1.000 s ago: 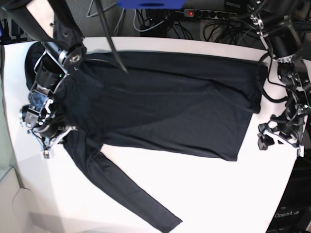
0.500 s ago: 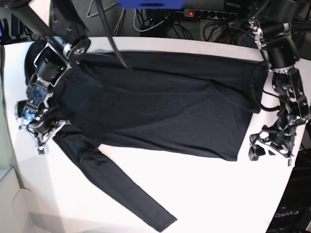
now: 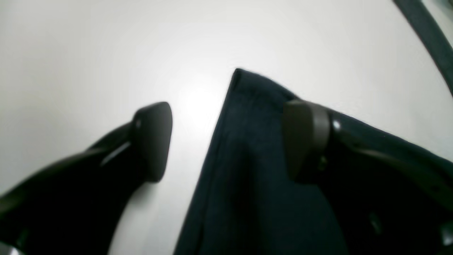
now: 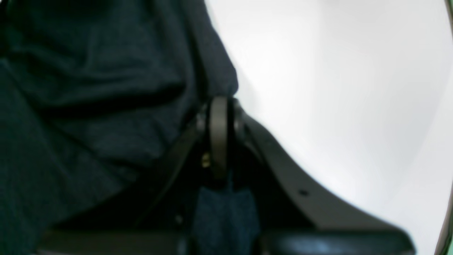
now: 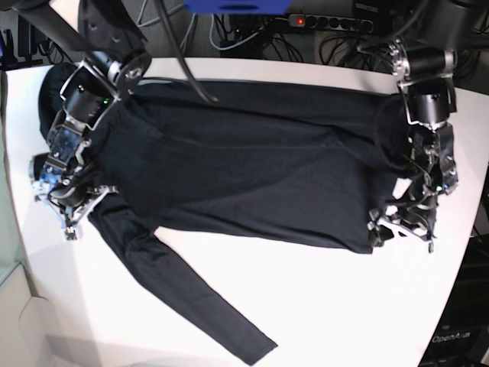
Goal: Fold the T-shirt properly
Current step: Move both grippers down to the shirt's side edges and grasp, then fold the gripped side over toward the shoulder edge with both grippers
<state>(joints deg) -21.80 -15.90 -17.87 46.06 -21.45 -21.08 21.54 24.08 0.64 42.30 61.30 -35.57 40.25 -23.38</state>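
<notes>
A: Where does the T-shirt (image 5: pixel 252 160) lie?

B: Spread flat on the white tabletop (image 5: pixel 344 306), body stretched between the two arms, one long sleeve trailing away from the right pincer (image 5: pixel 70 222) toward the tabletop's near edge.

A: And that right pincer, what is it doing?

B: It is pressed fully together. In the right wrist view its tips (image 4: pixel 219 134) meet with no gap, and dark cloth (image 4: pixel 88 106) bunches just beside and behind them, with a strip of it showing below the tips. It looks to have pinched the shirt at the shoulder end, where body and sleeve meet.

A: The left one?

B: The left pincer (image 5: pixel 399 233) is spread wide and grips nothing. In the left wrist view one finger (image 3: pixel 154 140) stands over bare tabletop (image 3: pixel 88 53), the other (image 3: pixel 304 136) over the cloth, and the shirt's hem corner (image 3: pixel 244 106) lies between them, nearer the second finger.

A: Does it touch the cloth?

B: I cannot tell; the view is too blurred there.

A: Anything beyond the shirt?

B: Cables (image 5: pixel 336 42) and a power strip (image 5: pixel 328 21) sit past the tabletop's far edge, behind both arms.
</notes>
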